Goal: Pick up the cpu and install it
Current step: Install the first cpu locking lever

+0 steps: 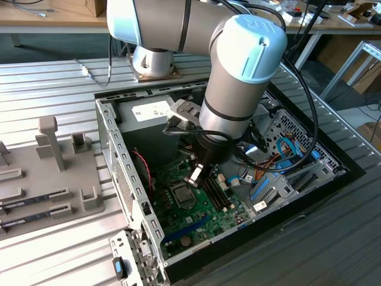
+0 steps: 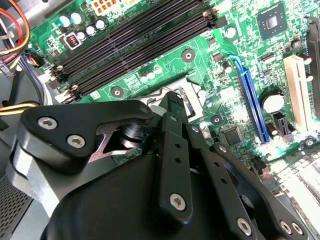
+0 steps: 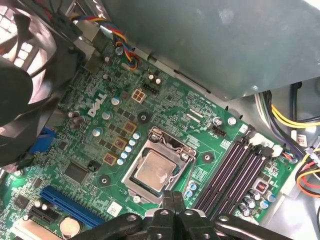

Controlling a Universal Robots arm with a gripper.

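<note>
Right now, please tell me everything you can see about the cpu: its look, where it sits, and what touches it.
The cpu is a small flat square chip with a dull silvery metal top. In the first wrist view it lies flat inside the motherboard's socket, framed by the socket's metal bracket, beside the dark memory slots. The gripper hangs just over the socket's edge; contact with the chip cannot be judged. In the exterior view the socket lies under the arm.

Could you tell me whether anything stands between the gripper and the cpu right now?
Nothing visible does. The cpu lies in its socket on the green board, and the gripper hangs just over its edge with open air between.
</note>
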